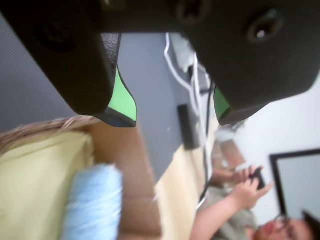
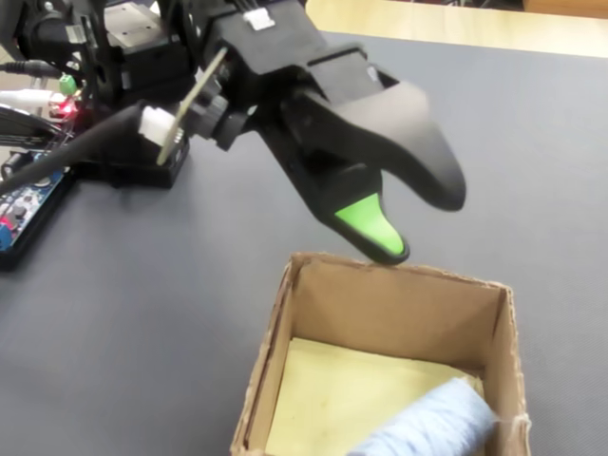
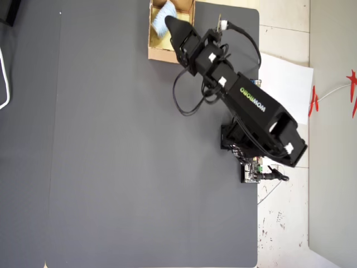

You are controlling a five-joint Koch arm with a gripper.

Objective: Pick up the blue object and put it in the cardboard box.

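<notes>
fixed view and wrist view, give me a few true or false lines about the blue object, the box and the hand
1. The blue object lies inside the cardboard box. True.
2. The hand is shut on the blue object. False: it is open and empty, above the box's rim.
3. The pads inside the hand are green. True.
4. The box has a closed lid. False: it is open-topped, its yellowish inside showing.
5. The box stands on a dark grey mat. True.

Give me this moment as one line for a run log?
stage: after drop | gripper: open, empty, above box rim | blue object: lying inside cardboard box | arm: over box
</notes>
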